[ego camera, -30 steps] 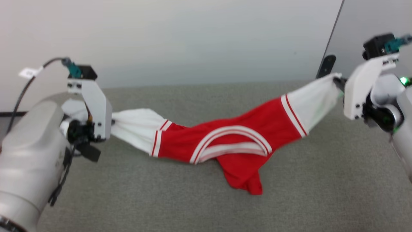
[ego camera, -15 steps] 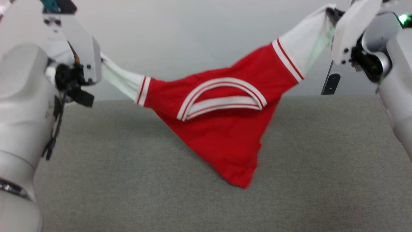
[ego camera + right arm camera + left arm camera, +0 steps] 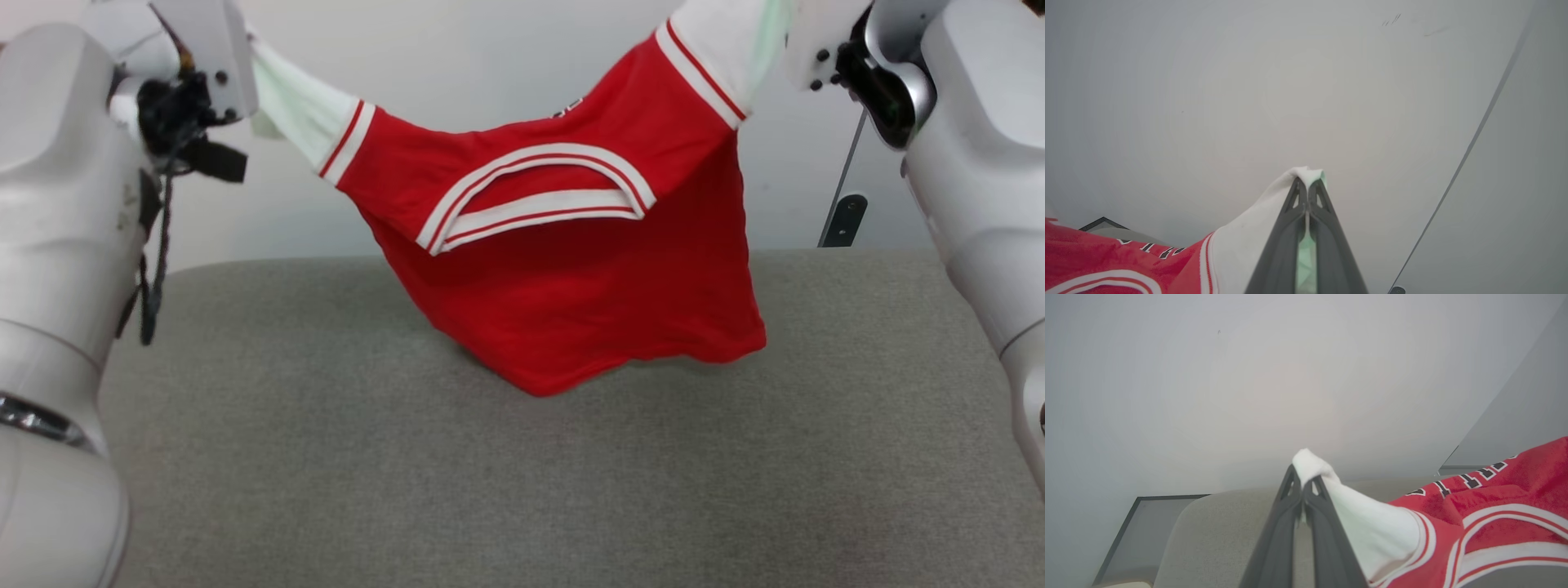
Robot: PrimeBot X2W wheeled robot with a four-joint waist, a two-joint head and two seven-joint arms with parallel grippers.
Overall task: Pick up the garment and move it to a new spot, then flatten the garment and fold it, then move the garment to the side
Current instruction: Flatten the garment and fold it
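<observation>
And up it comes! A second ago the garment sagged with its red body puddled on the grey worktop. Now both arms have hauled it high and the cloth has dropped open into a hanging sheet, striped neckline facing the head camera. That camera has tilted too, so part of the shift is its own. The left gripper has its fingers clenched on the tip of one white sleeve, and the right gripper is pinched just as tight on the other. The shirt hangs between them over the middle of the worktop, toward its far edge. Its lowest red hem is right down at the surface, and whether it touches I cannot tell. By my read the pick-up is done and the carry to a new spot is next, with flattening and folding all still ahead. The count: one garment, two white sleeves, one neck opening, two grippers, one worktop. Black lettering peeks out on the shirt's far side in both wrist views.
</observation>
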